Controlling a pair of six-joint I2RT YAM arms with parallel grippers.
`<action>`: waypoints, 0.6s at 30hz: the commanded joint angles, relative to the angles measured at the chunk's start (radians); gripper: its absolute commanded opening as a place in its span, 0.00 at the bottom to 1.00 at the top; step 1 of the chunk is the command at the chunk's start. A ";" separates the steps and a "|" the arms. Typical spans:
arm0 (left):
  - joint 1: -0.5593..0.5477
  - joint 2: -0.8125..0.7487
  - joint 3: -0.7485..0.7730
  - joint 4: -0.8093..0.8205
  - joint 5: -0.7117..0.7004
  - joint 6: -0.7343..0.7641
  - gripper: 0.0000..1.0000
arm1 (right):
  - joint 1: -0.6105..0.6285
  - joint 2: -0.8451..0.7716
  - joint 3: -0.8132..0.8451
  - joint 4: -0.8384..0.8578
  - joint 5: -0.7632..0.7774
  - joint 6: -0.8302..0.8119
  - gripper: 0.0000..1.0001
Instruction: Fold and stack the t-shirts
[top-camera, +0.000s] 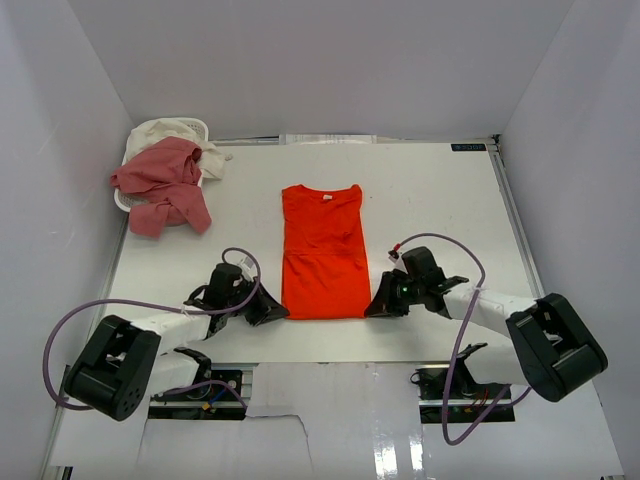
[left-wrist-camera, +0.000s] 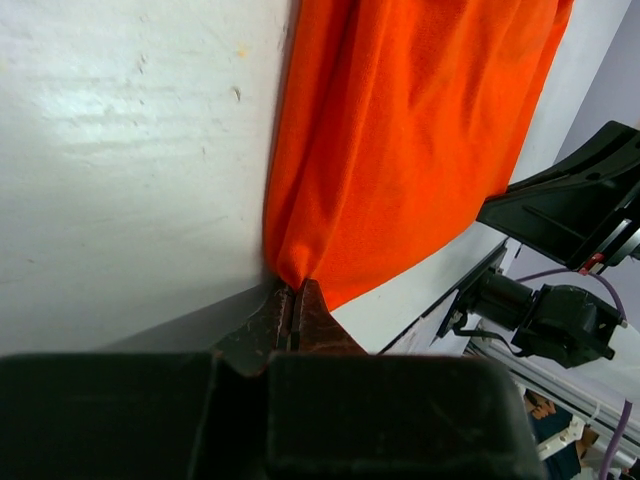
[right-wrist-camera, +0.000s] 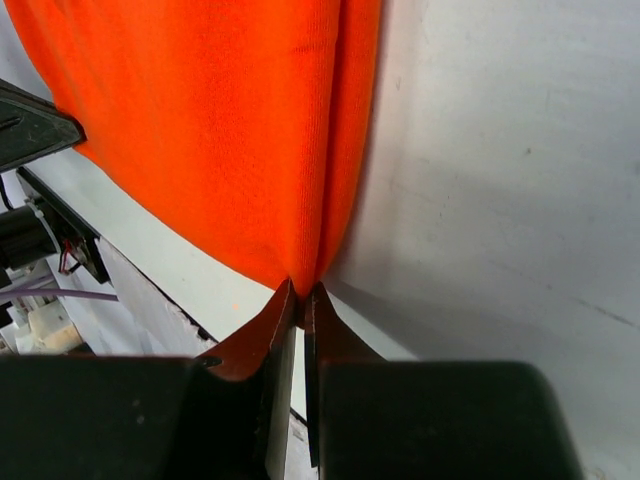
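Observation:
The orange-red t-shirt lies flat in the table's middle, sleeves folded in, collar at the far end. My left gripper is shut on its near left hem corner; the left wrist view shows the orange cloth pinched between the fingertips. My right gripper is shut on the near right hem corner; the right wrist view shows the cloth pinched between its tips. The dusty pink t-shirt hangs crumpled over the basket at the far left, with the cream-white t-shirt behind it.
A small white plastic basket stands at the far left corner under the pink and cream shirts. White walls close in the table on three sides. The table's near edge runs just on the near side of both grippers.

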 joint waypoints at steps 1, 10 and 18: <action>-0.023 -0.008 -0.029 -0.115 -0.032 -0.004 0.00 | 0.006 -0.057 -0.010 -0.066 -0.018 -0.021 0.08; -0.023 -0.136 0.051 -0.267 0.014 -0.045 0.00 | 0.006 -0.134 0.095 -0.211 -0.035 -0.055 0.08; -0.034 -0.259 0.029 -0.354 0.026 -0.068 0.00 | 0.012 -0.228 0.075 -0.259 -0.053 -0.041 0.08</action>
